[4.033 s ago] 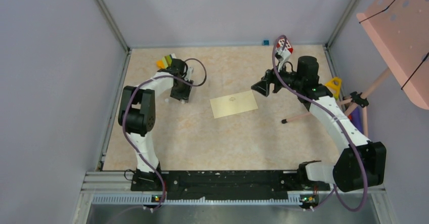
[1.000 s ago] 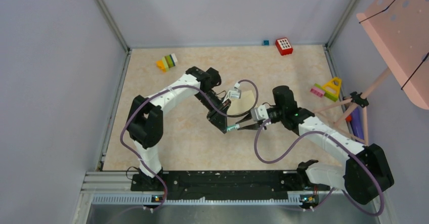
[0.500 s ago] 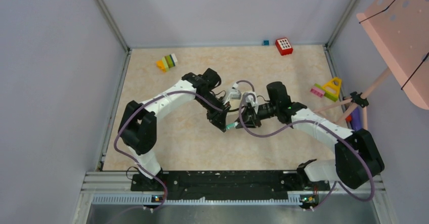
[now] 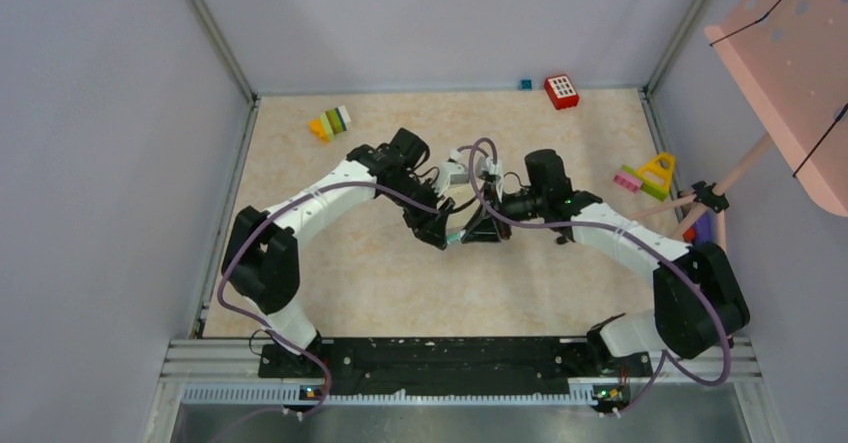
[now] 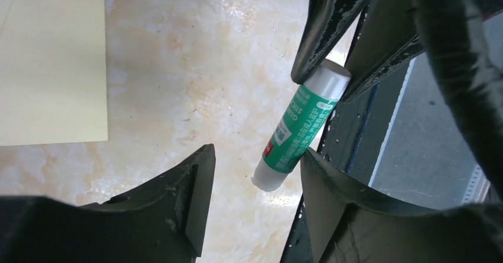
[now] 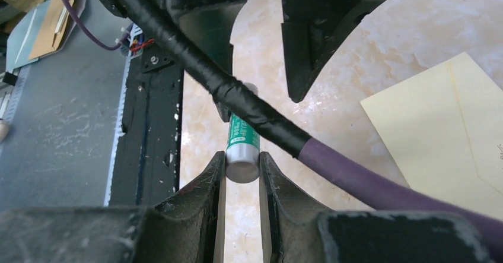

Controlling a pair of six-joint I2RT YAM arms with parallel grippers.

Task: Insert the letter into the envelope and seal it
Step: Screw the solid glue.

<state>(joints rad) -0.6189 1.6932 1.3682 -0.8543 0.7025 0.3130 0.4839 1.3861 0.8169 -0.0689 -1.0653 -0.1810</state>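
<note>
- Top view: two pincers, the left gripper (image 4: 441,233) and the right gripper (image 4: 473,231), meet tip to tip mid-table.
- Left wrist: the left gripper (image 5: 254,161) is released. One glue stick (image 5: 296,131) leans on one finger. One envelope (image 5: 52,61) lies ahead-left, with bare table between.
- Right wrist: the right gripper (image 6: 242,162) is clenched on the glue stick (image 6: 242,147). The envelope (image 6: 445,138) lies to its right, edge apart.

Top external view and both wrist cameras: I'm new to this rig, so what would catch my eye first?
A green-and-white glue stick at the centre, pinched by the right end effector, with the left end effector open around its other end. Beside them the cream envelope lies flat; bright toy blocks sit along the far edge of the table.
</note>
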